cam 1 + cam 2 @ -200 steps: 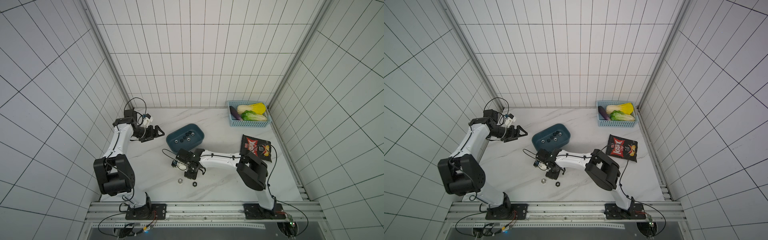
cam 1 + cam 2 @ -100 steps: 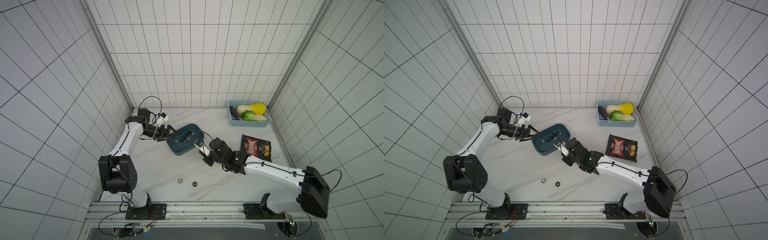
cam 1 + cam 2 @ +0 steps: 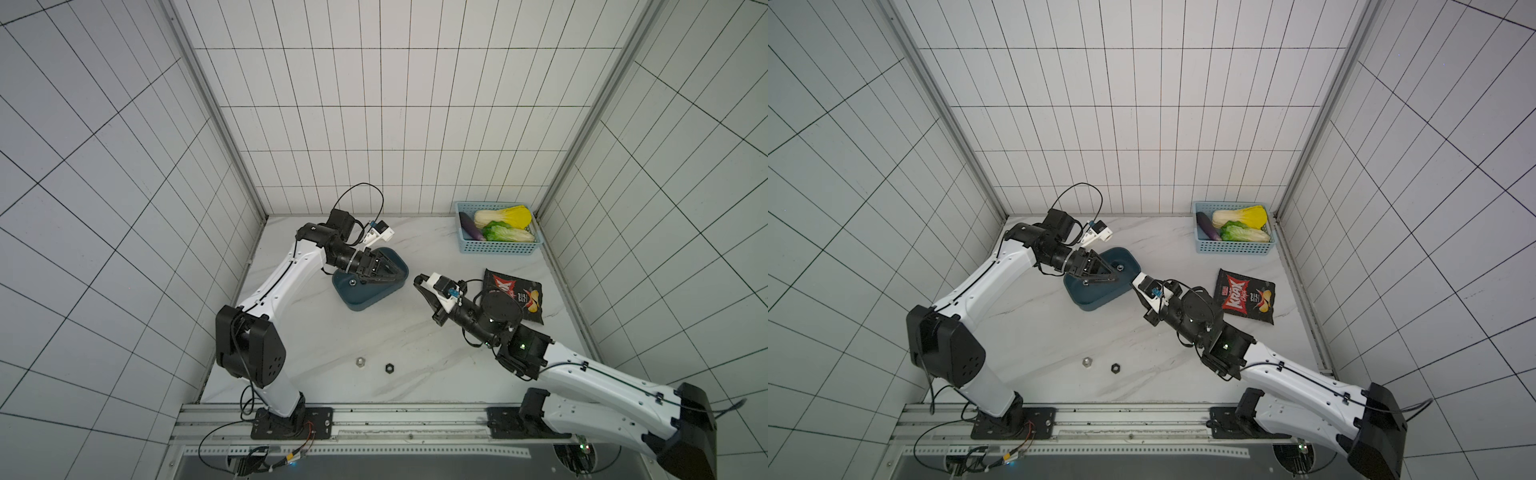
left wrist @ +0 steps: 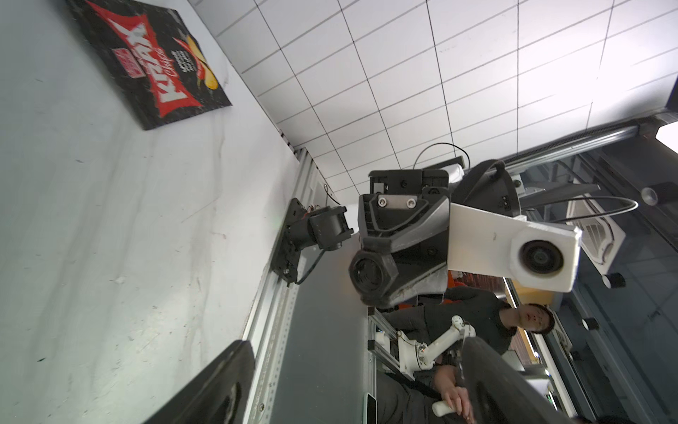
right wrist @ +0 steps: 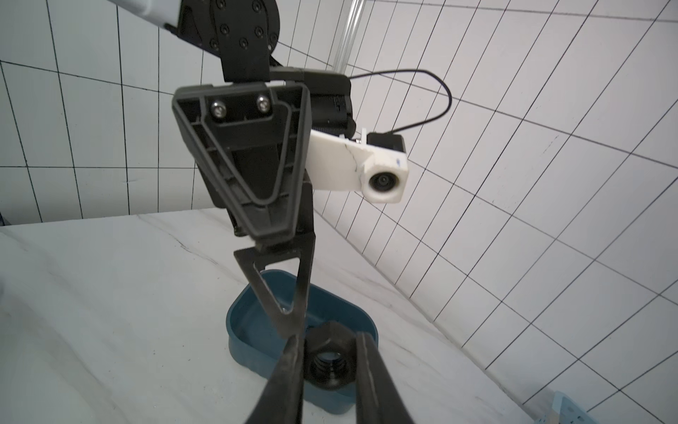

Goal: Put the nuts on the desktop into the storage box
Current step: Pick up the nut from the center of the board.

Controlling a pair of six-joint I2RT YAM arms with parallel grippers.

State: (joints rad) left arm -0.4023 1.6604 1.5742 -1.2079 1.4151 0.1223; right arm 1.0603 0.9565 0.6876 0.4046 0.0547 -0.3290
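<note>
Left end effector (image 3: 399,277) reached storage box (image 3: 365,301); right wrist reveals gripped nut (image 5: 329,361).

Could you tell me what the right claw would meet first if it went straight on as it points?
The right claw, gripping a black nut, would probably first meet the open left claw, its fingertip hanging over the storage box, or the box's near wall just below; depth is unclear.

even, diffuse light; faint shadows on the desk (image 3: 316,332). tile lines (image 3: 374,107) bend near the edges. the black nut (image 5: 332,358) close to the right wrist lens looks soft.
</note>
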